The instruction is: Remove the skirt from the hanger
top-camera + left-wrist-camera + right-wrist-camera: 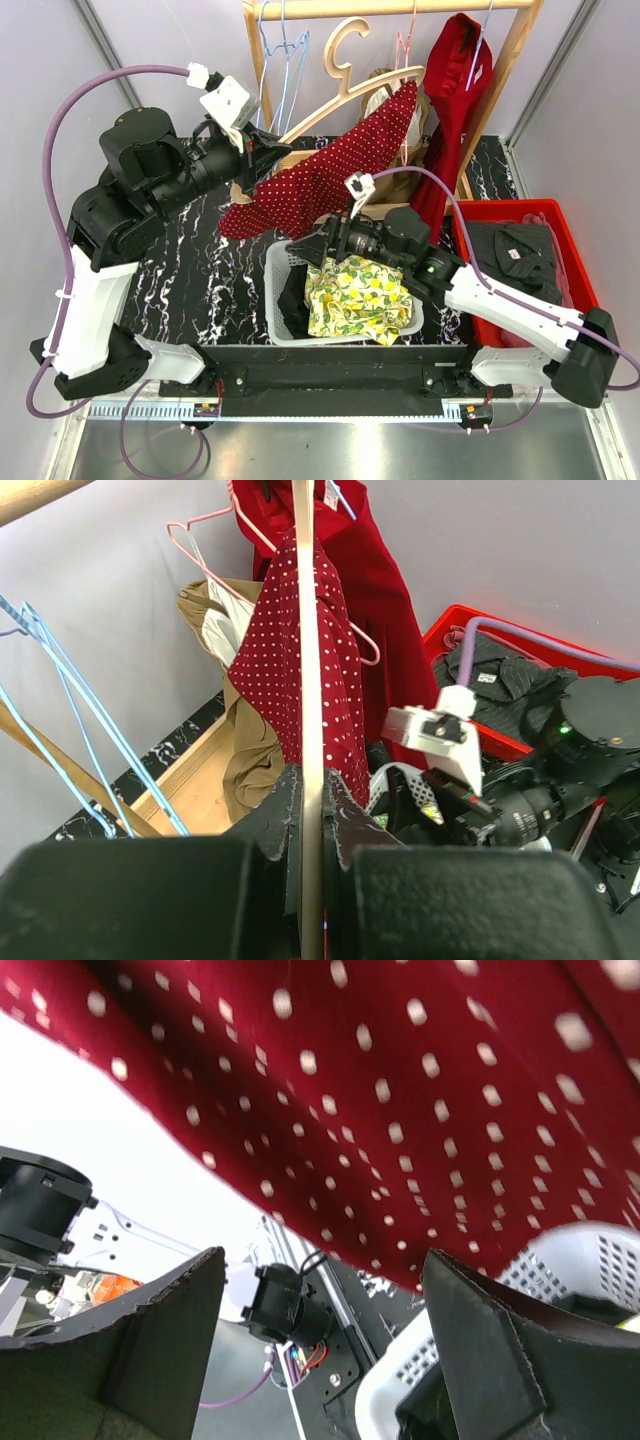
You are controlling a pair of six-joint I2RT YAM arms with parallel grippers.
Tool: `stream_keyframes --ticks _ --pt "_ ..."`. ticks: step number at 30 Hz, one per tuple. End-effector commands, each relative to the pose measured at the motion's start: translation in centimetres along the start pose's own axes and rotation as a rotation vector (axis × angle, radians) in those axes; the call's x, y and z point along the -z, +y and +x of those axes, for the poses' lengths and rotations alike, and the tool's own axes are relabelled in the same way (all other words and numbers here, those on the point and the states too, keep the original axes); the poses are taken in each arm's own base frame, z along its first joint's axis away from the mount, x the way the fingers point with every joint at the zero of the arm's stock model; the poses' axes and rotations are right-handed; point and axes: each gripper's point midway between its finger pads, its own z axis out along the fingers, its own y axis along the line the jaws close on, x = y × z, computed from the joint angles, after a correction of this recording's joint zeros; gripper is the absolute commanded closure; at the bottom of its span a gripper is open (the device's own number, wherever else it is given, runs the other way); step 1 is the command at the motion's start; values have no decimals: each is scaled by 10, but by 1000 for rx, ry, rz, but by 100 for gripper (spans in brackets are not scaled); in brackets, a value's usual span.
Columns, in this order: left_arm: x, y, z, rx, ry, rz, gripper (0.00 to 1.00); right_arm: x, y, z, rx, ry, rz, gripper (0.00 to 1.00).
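Desk point(180, 290): black top w/ white marble veining, black frame at near edge. Pale grey walls point(40, 60) L, R + behind. Alu corner struts point(105, 45) at back. Light-wood garment rack point(515, 55) stands at desk rear. Brushed metal plate point(320, 450) below near edge. Light even, diffuse.

The skirt point(320, 175) hangs low over the basket point(277, 262), crowding the right fingers point(150, 1350).

The skirt point(320, 180) hangs on the hanger point(345, 95) above the basket point(272, 290), left of the bin point(500, 207).
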Motion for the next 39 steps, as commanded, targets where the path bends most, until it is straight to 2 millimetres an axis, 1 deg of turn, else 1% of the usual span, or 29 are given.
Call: stream_keyframes --ticks 1,2,3,4,5,6,7,8,9,11,13,14,15,16,17,18,19,20,22,24,25,26,28,30,33,34,36,37,39 --pt "10 -1 -40 -7 -148 1 100 -15 35 -28 42 -59 -113 14" --pt "10 0 -40 -7 -149 -4 100 -22 36 -18 73 -35 -110 14" --pt "9 1 -39 -7 -146 -7 100 -26 32 -14 89 -27 -75 15" --pt "8 1 -38 -7 -143 -10 100 -30 39 -18 113 -34 -77 16" --pt "9 2 -38 -6 -144 -14 100 -36 41 -9 153 -14 -72 16" --pt "8 2 -38 -6 -144 -14 100 -39 36 -6 168 -4 -31 21" --pt "8 2 -37 -4 -141 -14 100 -42 41 -9 187 -10 -25 24" --pt "8 2 -38 -2 -142 -17 100 -46 37 -6 223 0 -4 27" --pt "8 2 -38 -1 -144 -15 100 -48 34 -2 240 0 34 41" --pt "8 3 -38 0 -142 -21 100 -48 32 -4 309 -16 81 56" --pt "10 4 -37 -3 -140 -28 100 -45 33 -2 373 -44 155 66" --pt "9 5 -35 -4 -135 -30 100 -39 28 -9 439 -78 228 66" --pt "9 5 -34 -6 -133 -33 100 -36 35 -3 473 -64 242 64" --pt "8 6 -34 -4 -131 -35 100 -33 36 -3 497 -64 264 54" --pt "7 6 -33 -4 -128 -36 100 -27 34 -9 537 -80 310 50" --pt "8 6 -33 -6 -130 -35 100 -24 33 -7 557 -73 324 46" --pt "7 6 -33 -4 -130 -36 100 -22 39 -3 572 -71 323 43" --pt "5 7 -33 -5 -127 -39 100 -17 37 -7 595 -84 351 38" --pt "6 8 -34 -4 -131 -44 100 -14 40 -1 609 -78 357 36" --pt "4 9 -32 -4 -125 -53 100 -7 35 6 634 -53 382 34" --pt "4 10 -32 -7 -125 -56 100 -4 40 9 646 -52 380 34" --pt "5 12 -32 -9 -126 -69 100 1 38 4 679 -68 416 33" --pt "4 15 -31 -11 -123 -82 100 9 39 1 721 -80 442 32" --pt "4 18 -30 -13 -121 -99 100 13 38 -2 737 -116 480 27" --pt "1 18 -28 -11 -115 -100 100 14 30 -4 777 -133 537 20" --pt "0 18 -28 -10 -114 -99 100 14 23 -5 810 -133 575 19" --pt "1 18 -29 -9 -117 -96 100 12 19 -6 833 -152 602 16" --pt "1 18 -29 -8 -117 -97 100 12 15 -5 872 -149 631 15" --pt "1 17 -30 -6 -120 -94 100 6 14 -7 883 -176 636 14"
